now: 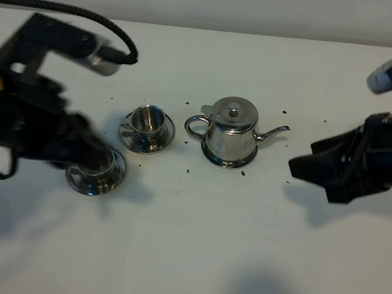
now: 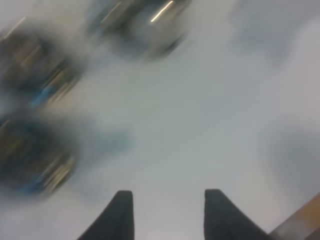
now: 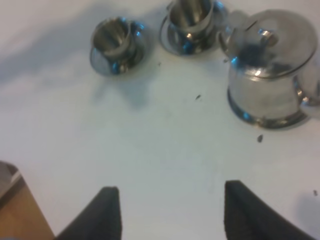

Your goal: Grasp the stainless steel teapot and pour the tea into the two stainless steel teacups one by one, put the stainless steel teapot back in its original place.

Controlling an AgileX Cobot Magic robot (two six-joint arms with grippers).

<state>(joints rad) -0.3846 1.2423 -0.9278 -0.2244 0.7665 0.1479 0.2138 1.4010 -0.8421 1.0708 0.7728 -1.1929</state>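
Observation:
The stainless steel teapot (image 1: 232,132) stands upright at the table's middle, spout pointing right. Left of it, one teacup (image 1: 147,124) sits on a saucer. The other teacup (image 1: 96,174) is nearer and further left, partly covered by my left gripper (image 1: 90,156). The left wrist view is blurred; the left gripper (image 2: 167,200) is open with nothing between its fingers. My right gripper (image 1: 296,166) hovers right of the spout, apart from it. In the right wrist view the right gripper (image 3: 170,200) is open and empty, facing the teapot (image 3: 270,75) and both teacups (image 3: 117,45) (image 3: 192,25).
Small dark specks (image 1: 187,169) are scattered on the white table (image 1: 187,250) around the pot. A brown wooden edge (image 3: 20,215) shows at the table's side. A black cable (image 1: 89,20) loops over the left arm.

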